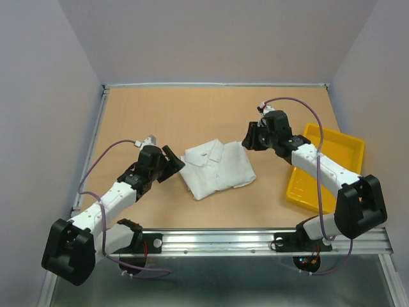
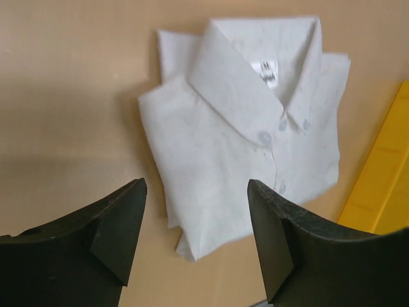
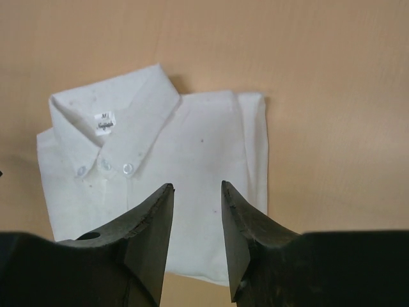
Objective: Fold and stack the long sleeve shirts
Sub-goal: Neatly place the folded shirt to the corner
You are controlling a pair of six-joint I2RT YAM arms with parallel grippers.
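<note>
Left wrist: shirt (image 2: 223,153) beyond tool (image 2: 196,185) (untouched)

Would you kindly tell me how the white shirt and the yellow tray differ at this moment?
The white shirt is soft, wrinkled fabric, folded collar-up; the yellow tray is rigid and shallow-walled. The shirt lies mid-table; the tray sits at the right edge, partly hidden by the right arm. Both rest flat on the table, and neither is gripped.
</note>
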